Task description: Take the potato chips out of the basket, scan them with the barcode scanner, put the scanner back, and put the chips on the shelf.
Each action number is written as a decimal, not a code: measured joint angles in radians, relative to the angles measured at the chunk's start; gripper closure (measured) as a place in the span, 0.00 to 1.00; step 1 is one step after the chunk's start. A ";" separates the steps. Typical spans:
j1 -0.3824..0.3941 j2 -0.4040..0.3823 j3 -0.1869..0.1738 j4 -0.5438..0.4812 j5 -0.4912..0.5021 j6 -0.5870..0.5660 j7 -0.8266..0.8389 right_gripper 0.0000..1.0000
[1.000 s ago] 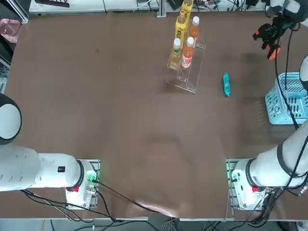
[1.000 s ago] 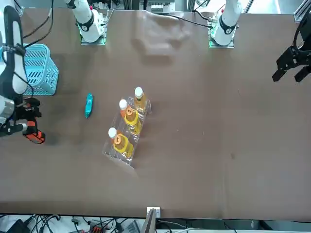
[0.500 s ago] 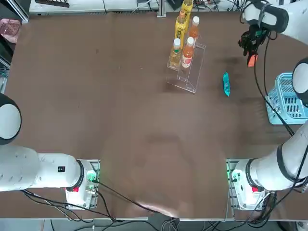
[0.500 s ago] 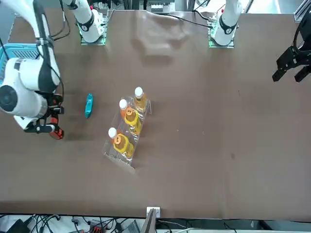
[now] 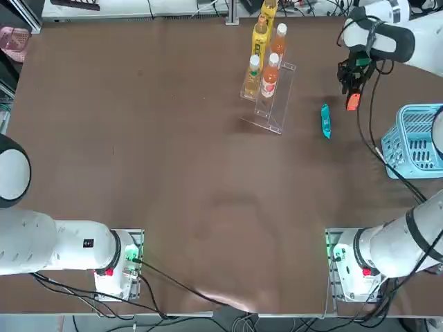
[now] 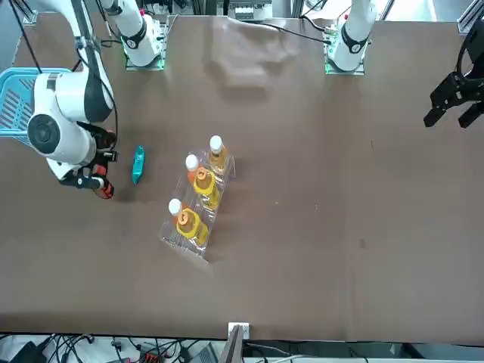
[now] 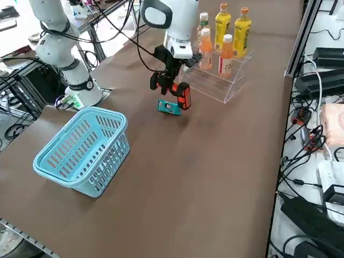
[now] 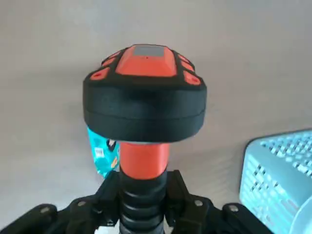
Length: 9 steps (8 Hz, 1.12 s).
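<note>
A: Where is the right tool (image 7: 167, 81)?
B: Above the table (image 5: 173, 152), just beside the chips (image 5: 325, 121), clamped tight on the scanner (image 5: 351, 99). The wrist view shows the scanner's (image 8: 145, 112) black ribbed handle pinched between the fingers (image 8: 109, 192), head pointing away from the wrist.

A: And the chips?
B: The teal packet lies flat on the table between the shelf (image 5: 270, 104) and the basket (image 5: 415, 142), touching neither. In the front view it sits just beside the scanner head (image 6: 103, 189).

A: The basket?
B: At the table's right edge, upright.

A: The shelf?
B: It carries orange and yellow bottles (image 7: 234, 27).
</note>
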 joint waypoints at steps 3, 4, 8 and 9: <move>0.059 -0.083 0.007 -0.120 -0.002 0.038 0.113 0.59; 0.088 -0.097 0.012 -0.156 -0.002 0.065 0.155 0.59; 0.189 -0.109 0.017 -0.245 -0.002 0.118 0.334 0.59; 0.210 -0.109 0.017 -0.268 -0.002 0.130 0.373 0.59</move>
